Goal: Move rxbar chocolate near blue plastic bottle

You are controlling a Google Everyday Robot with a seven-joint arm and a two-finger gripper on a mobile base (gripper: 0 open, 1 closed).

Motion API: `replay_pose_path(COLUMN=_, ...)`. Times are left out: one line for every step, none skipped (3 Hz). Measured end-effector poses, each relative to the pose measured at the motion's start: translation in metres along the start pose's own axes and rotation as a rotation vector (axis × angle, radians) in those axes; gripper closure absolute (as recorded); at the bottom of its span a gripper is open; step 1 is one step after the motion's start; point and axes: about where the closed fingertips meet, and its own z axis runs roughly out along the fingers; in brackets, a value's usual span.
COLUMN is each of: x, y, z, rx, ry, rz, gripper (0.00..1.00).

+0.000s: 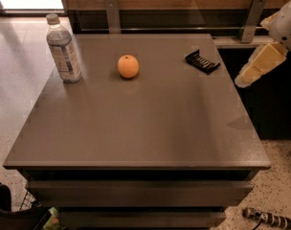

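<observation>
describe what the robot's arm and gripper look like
The gripper, at the view's right edge beside the table, is pale cream-yellow, blocky and tapering toward its tip. The arm above it is a rounded white shell with what looks like a small grey grille patch. No cables or lettering show.

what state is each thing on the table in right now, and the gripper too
bottle: upright, cap on, at the far left corner of the table
orange: resting on the table between the bottle and the chocolate bar
chocolate bar: lying flat near the far right edge, not gripped
gripper: off the table's right side, apart from the chocolate bar
</observation>
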Motion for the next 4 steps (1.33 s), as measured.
replay_pose_path(x=-0.003, y=-0.058, z=0.054, rx=0.055, ry=-0.182, rz=0.150, gripper=0.00)
replay_pose_path(x=-0.007, y=-0.076, z=0.104, rx=0.065, ry=-0.356, rz=0.281, gripper=0.00)
replay_pose_path(x=-0.016, y=-0.073, z=0.138, rx=0.066, ry=-0.454, rz=0.351, gripper=0.00)
replay_pose_path(x=-0.016, y=-0.073, z=0.138, rx=0.065, ry=-0.454, rz=0.351, gripper=0.00)
